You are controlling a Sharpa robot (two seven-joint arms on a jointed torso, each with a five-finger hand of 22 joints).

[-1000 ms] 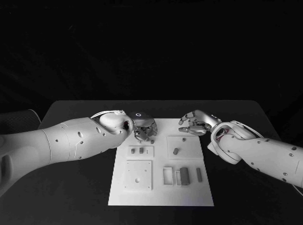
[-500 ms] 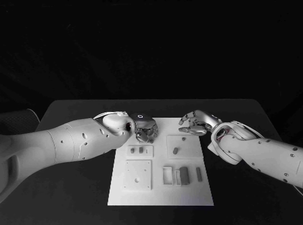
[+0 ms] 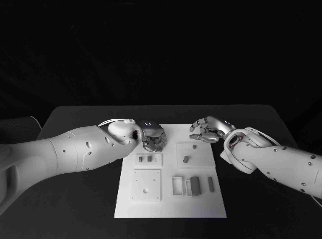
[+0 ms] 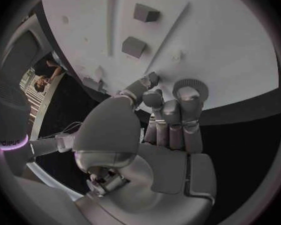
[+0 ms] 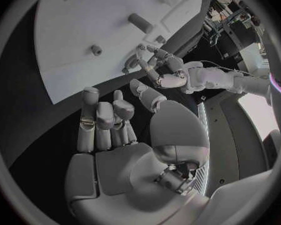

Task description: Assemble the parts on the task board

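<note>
Both hands, left hand [image 3: 153,138] and right hand [image 3: 208,130], hover with fingers curled, empty, over the task board [image 3: 171,209] holding parts [image 3: 195,185].

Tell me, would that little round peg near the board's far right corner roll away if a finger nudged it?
The peg stands upright on the white board, so it would probably tip first. Its round body would then likely roll. It looks stiff and light.

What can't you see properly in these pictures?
- Head view: the left hand covers the board's far left corner, so whatever lies beneath is hidden.
- Head view: the small grey parts are too tiny to tell their shapes.
- Left wrist view: the fingers curl in; whether they hold anything is unclear.
</note>
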